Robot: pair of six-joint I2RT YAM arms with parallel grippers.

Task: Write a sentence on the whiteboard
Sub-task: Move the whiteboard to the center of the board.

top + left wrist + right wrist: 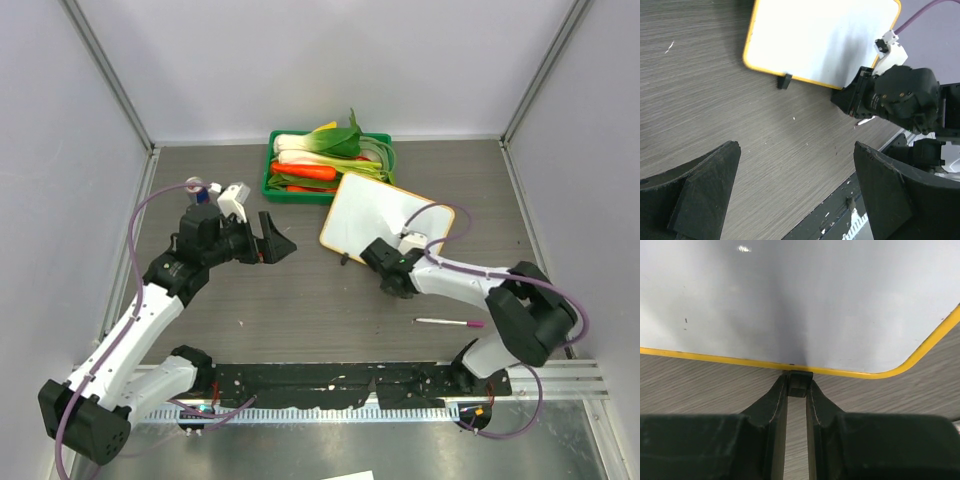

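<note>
Top view: whiteboard (385, 212) sits on the worktop (300, 305) at about 1 o'clock from centre, rotated so its corners point roughly at 11, 3, 5 and 9. Its far edge is just beside the near right corner of the green tray (272, 168), which sits at 12 o'clock loaded with vegetables (320, 158). Right gripper (381, 256) comes in from 5 o'clock and is closed on a small black clip (800, 382) on the board's near edge. The right wrist view shows both fingers (774, 405) pinching that clip right under the yellow rim (715, 358). The board face there is plain white with a couple of tiny dark specks. Second clip (345, 258) is on the same edge, toward 9 o'clock from the held one and not touched. Can't tell if the near edge is lifted off the worktop or flat. Left gripper (276, 243) is at 9 o'clock of the board, well apart from it, jaws spread wide with nothing between them, aimed toward the board. Marker pen (448, 322) lies loose on the worktop at 5 o'clock from the board, near the right arm's elbow.
</note>
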